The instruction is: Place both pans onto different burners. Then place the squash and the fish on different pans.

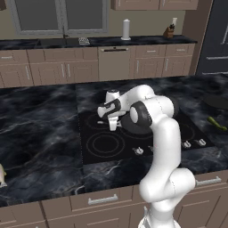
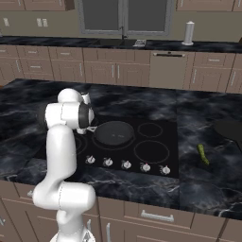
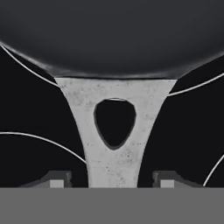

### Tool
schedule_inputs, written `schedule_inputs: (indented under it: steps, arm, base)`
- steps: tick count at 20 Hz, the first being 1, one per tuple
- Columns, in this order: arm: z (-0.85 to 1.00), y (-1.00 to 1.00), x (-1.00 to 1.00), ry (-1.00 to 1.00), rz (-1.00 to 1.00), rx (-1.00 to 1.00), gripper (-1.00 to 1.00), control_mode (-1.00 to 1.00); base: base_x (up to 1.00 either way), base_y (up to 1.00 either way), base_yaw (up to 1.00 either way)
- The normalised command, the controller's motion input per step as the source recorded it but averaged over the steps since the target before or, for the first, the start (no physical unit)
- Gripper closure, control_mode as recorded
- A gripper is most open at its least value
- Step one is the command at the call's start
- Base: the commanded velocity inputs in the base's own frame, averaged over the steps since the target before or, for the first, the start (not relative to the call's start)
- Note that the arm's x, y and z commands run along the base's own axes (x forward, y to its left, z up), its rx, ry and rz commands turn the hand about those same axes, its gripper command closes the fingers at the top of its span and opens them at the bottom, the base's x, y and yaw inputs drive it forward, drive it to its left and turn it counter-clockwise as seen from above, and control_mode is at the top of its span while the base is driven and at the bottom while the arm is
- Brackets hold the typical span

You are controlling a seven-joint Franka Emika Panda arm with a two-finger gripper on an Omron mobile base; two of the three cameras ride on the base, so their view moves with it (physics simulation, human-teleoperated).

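Observation:
One dark pan (image 2: 113,133) sits on a burner ring of the black cooktop (image 2: 152,152). In the hand view the pan (image 3: 109,35) lies across the top and its grey handle (image 3: 113,162) runs down between my fingertips (image 3: 57,179). My gripper (image 3: 112,179) is open, with a gap on each side of the handle. From the left base view the gripper (image 1: 111,122) hangs low over the cooktop's left part. The second pan (image 2: 230,128) rests on the counter to the right. The green squash (image 2: 203,154) lies near it. A pale shape cut by the left edge looks like the fish (image 1: 2,175).
Silver knobs (image 2: 126,164) line the cooktop's front edge. Free burner rings (image 1: 106,143) lie on the near left and the right of the cooktop. My own white arm (image 1: 164,133) hides part of the cooktop. Dark marble counter (image 1: 40,133) surrounds it.

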Motion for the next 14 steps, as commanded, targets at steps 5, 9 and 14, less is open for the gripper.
schedule_inputs:
  steps: [5,9,14]
  arm:
    - [0.21,0.0,0.0,0.0,-0.01,0.0,-1.0,-1.0]
    - [0.48,0.0,0.0,-0.06,-0.05,0.0,-1.0,-1.0]
    - [0.59,0.06,-0.27,-0.04,-0.02,0.0,-1.0,-1.0]
  base:
    - [0.0,0.0,0.0]
    - [0.0,0.0,0.0]
    - [0.0,0.0,0.0]
